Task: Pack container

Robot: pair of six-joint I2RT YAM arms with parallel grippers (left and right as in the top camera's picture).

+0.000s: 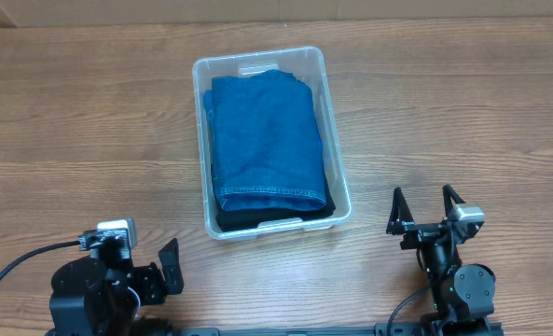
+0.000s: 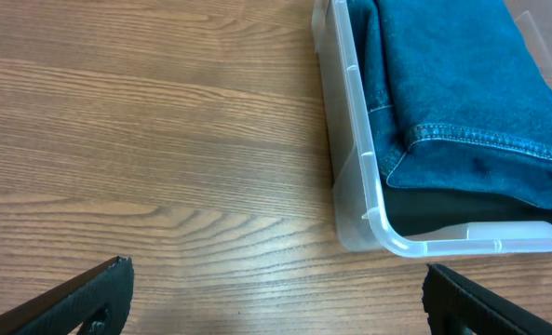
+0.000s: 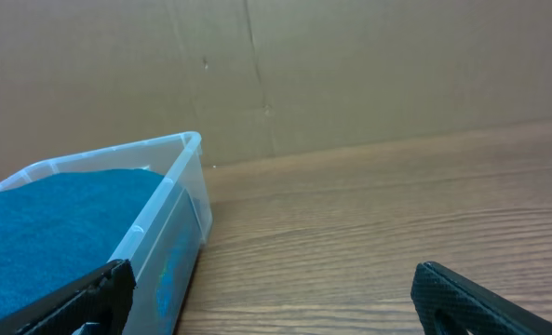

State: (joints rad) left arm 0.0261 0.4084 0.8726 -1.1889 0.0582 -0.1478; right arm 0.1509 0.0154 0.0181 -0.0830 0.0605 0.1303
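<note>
The clear plastic container [image 1: 338, 177] stands at the middle of the table. Folded blue jeans [image 1: 265, 140] lie inside it on top of a dark garment [image 1: 257, 222]. The container [image 2: 355, 130] and the jeans [image 2: 462, 84] also show in the left wrist view, and the container [image 3: 168, 200] in the right wrist view. My left gripper [image 1: 169, 261] is open and empty at the front left, short of the container's near corner. My right gripper [image 1: 425, 207] is open and empty at the front right, beside the container.
The wooden table [image 1: 89, 121] stretches to both sides of the container. A brown cardboard wall [image 3: 350, 65] stands behind the table's far edge.
</note>
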